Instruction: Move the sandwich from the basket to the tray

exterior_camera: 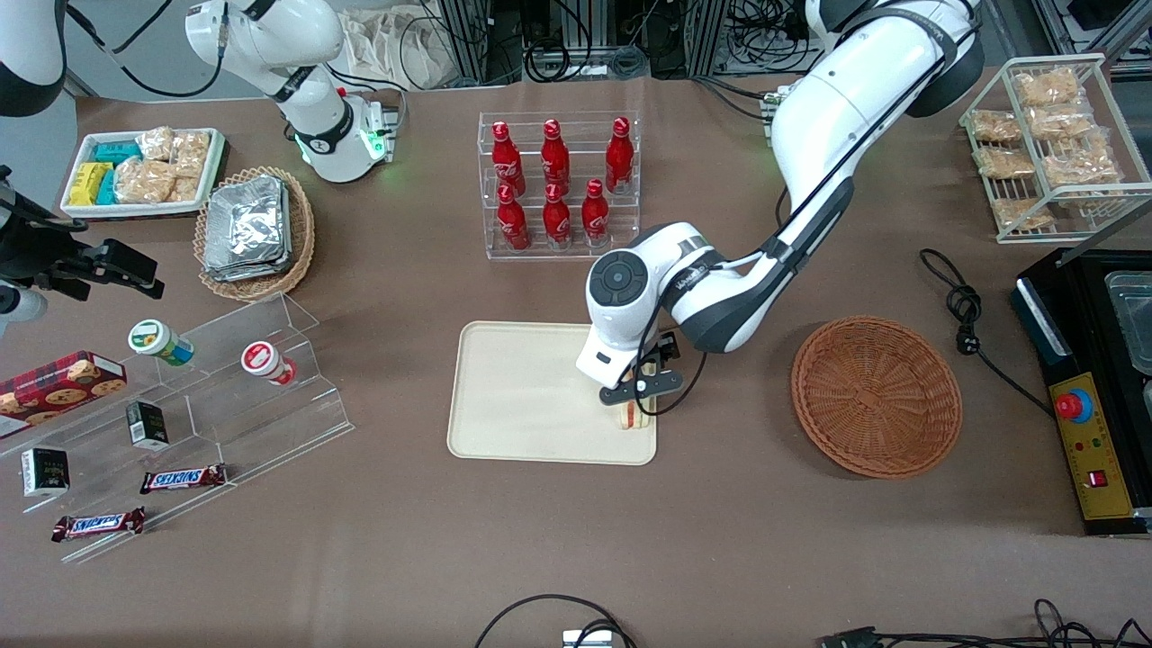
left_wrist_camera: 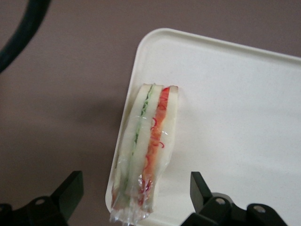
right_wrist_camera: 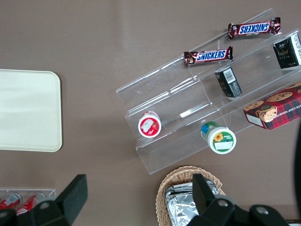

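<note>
Wrist view shows the sandwich (left_wrist_camera: 143, 150), clear-wrapped white bread with green and red filling stripes, lying on the tray (left_wrist_camera: 235, 117) along its rim near a corner. The gripper (left_wrist_camera: 136, 190) hovers above it, fingers (left_wrist_camera: 70, 188) spread, grasping nothing.

Lighting: bright, even, overhead; soft shadows on the brown counter (exterior_camera: 720, 540). Glare: foil packets (exterior_camera: 245, 227), acrylic shelf (exterior_camera: 225, 396). Focus: front view sharp; left wrist view slightly soft, sandwich (left_wrist_camera: 143, 150) wrap glinting beside the gripper (left_wrist_camera: 136, 197).
</note>
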Robot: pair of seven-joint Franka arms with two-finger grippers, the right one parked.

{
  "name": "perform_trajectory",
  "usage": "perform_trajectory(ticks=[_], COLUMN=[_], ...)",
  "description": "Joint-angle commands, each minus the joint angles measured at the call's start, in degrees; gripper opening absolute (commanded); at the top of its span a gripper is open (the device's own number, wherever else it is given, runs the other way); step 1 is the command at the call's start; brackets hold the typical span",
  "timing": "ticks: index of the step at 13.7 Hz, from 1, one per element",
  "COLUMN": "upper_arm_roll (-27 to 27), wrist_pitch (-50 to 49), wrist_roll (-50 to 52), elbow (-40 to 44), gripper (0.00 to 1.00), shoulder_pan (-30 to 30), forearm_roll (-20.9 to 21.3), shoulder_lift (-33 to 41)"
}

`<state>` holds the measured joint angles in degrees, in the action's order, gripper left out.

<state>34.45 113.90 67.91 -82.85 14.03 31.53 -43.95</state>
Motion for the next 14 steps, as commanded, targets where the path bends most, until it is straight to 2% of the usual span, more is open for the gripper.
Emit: perform_trajectory(ticks=[1,4,5,7,11,14], upper_arm_roll=[0.17,5.08,8.41,15.79,33.09,49.61], wrist_pitch=[-4.81,-4.56,-4.21,-3.59,-5.17,-9.47], wrist_roll=[1.44,-3.19,-6.7,-10.59,-18.93,-25.09], elbow=[-0.64,-8.26,-12.03,-16.97,-21.11,-23.4], gripper=[1.0,1.0,1.0,1.0,1.0,1.0], shoulder_pan=[-2.66,-13.28,-19.24,-30.49,-55.62,-75.4], forearm_roll=[-0.33,-3.83,-5.67,-6.13,-6.13,-5.87], shoulder_lift=[5.53,13.6,16.59,20.03,21.1,21.28])
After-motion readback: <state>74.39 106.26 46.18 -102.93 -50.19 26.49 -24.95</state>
